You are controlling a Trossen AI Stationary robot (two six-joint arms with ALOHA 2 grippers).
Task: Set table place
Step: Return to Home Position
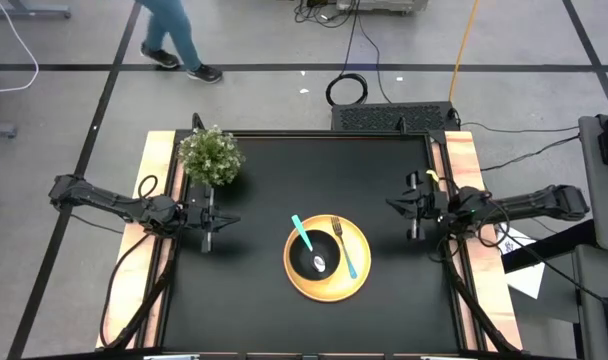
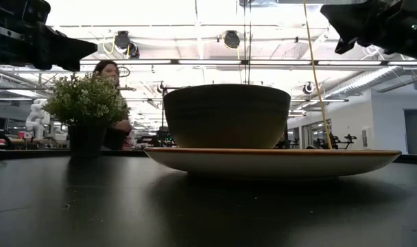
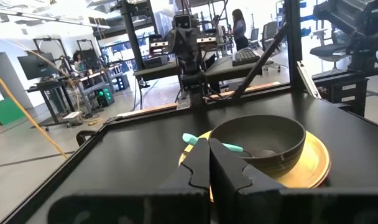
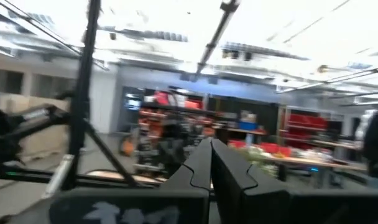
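A round yellow plate [image 1: 356, 277] lies on the black table [image 1: 264, 300] toward its near middle. A black bowl [image 1: 306, 262] stands on the plate, with a teal-handled spoon [image 1: 303, 236] leaning in it. A teal-handled fork [image 1: 346, 256] lies on the plate beside the bowl. My left gripper [image 1: 228, 219] hovers shut at the table's left side, pointing level toward the plate. My right gripper [image 1: 392, 204] is shut at the right side, tipped upward, away from the plate. In the left wrist view the bowl [image 3: 263, 140] sits beyond the shut fingers [image 3: 209, 163].
A small bushy potted plant [image 1: 211, 156] stands at the table's far left corner, close to my left arm. Light wooden strips [image 1: 476, 230] run along both short sides. A person's legs [image 1: 174, 40] cross the floor beyond the far edge. Bare black top lies around the plate.
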